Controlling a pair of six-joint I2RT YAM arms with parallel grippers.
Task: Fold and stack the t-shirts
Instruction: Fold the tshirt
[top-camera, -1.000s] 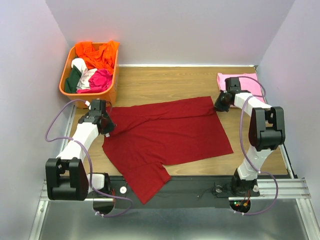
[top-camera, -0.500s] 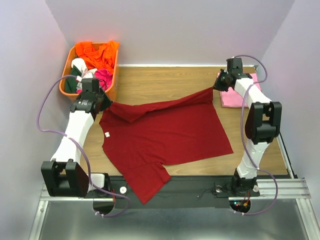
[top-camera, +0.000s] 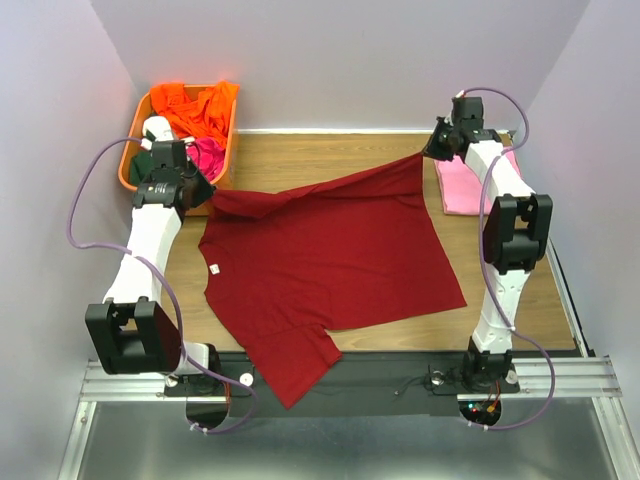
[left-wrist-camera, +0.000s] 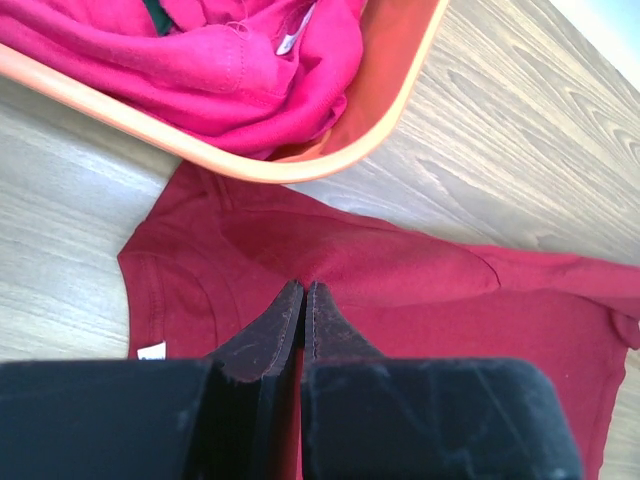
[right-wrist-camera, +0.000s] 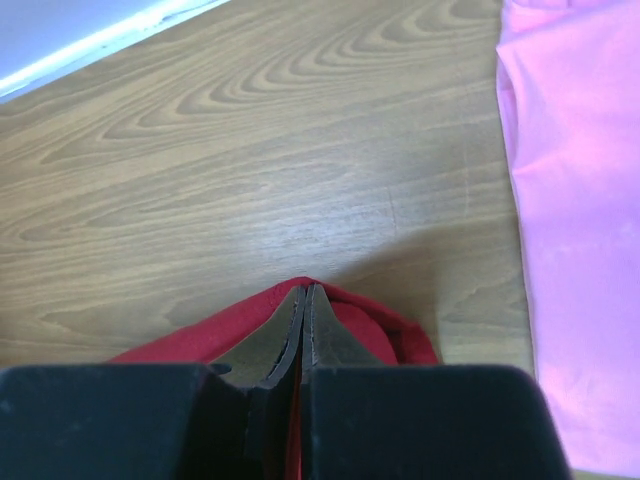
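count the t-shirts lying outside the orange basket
2: the maroon t-shirt spread mid-table, held by the left gripper and right gripper; the pink t-shirt folded far right. The basket may hide more.

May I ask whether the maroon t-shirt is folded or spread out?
Spread out: the maroon t-shirt lies open on the table, its far edge pinched by the left gripper and right gripper.

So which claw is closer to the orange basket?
Left. The left claw is right beside the basket, gripping the maroon shirt; the right claw is across the table by the pink shirt.
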